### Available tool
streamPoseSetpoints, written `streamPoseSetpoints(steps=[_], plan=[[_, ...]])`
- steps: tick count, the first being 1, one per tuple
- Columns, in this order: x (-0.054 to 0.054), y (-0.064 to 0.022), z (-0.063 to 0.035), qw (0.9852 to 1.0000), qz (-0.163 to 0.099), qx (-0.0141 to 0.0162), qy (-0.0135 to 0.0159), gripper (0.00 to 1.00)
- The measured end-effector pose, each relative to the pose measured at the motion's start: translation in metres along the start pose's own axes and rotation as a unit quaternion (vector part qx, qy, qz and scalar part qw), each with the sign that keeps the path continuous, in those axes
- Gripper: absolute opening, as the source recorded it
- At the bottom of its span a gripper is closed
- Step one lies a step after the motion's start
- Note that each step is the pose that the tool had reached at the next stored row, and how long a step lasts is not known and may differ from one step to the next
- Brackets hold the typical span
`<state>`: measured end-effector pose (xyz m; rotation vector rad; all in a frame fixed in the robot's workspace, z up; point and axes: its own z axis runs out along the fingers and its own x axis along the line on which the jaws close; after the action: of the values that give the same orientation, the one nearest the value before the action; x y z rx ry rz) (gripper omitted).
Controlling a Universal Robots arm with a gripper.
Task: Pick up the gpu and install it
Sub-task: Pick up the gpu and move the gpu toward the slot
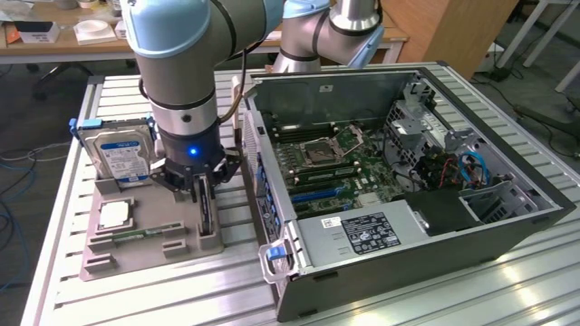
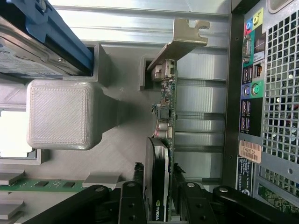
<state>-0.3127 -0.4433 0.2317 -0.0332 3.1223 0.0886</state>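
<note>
We note open grey metal computer case (image 1: 507, 227) on its side, motherboard (image 1: 327, 163) facing up for access. Grey plastic slotted holder (image 1: 136, 252) stands flat green gpu (image 2: 161, 154), black cooler, silver bracket, on edge, graspable. Black two-finger gripper (image 1: 200, 193) partway closed, clamping gpu's faces in slot.

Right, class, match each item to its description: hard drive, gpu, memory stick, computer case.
1 hard drive
2 gpu
3 memory stick
4 computer case

A lying flat in the grey holder
B open, on the exterior view's right
C upright, blue label
D edge-on beneath the gripper

Pairs: 1-C; 2-D; 3-A; 4-B
</note>
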Motion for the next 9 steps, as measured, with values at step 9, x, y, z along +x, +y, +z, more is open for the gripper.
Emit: streamPoseSetpoints(steps=[9], plan=[[0.0000,0.0000,0.0000,1.0000,0.000,0.0000,0.0000,0.28]])
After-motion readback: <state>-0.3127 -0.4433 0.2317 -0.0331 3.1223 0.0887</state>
